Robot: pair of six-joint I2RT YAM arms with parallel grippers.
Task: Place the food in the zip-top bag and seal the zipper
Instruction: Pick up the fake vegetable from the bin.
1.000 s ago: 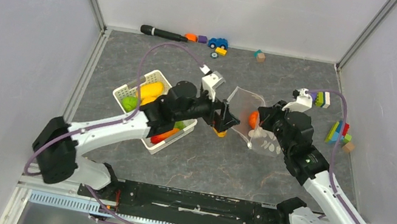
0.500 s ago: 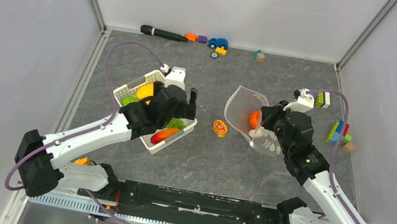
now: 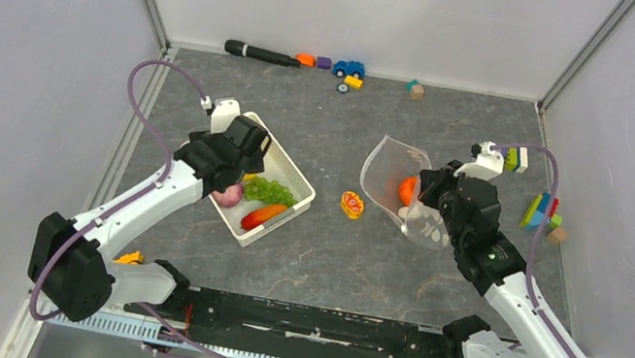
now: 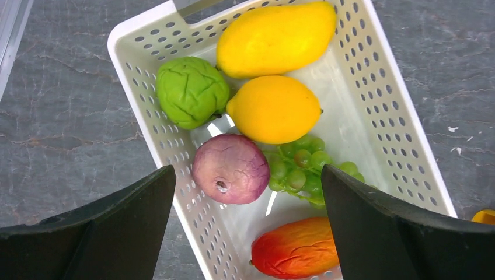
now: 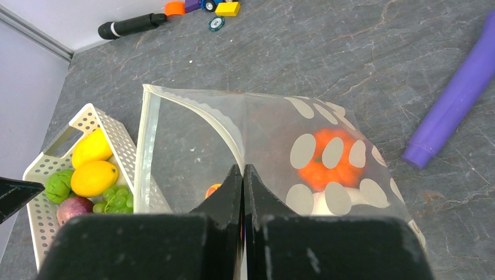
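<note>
The left jaws have swung back from the zip-top bag (image 3: 385, 166) and hang wide open over the basket (image 4: 403, 116). 1 orange-yellow food piece (image 3: 351, 205) lies missed on the tabletop (image 3: 375, 278), needing retrieval. The right jaws stay clamped on the bag's rim.

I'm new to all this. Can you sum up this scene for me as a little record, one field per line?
Left gripper: open, empty, above the white basket
Right gripper: shut on the zip-top bag edge, holding its mouth open
In the bag: orange pumpkin, white piece beside it
In the basket: mango, purple onion, green grapes, others
Loose on table: small orange-yellow piece, between basket and bag
Zipper: not sealed
</note>
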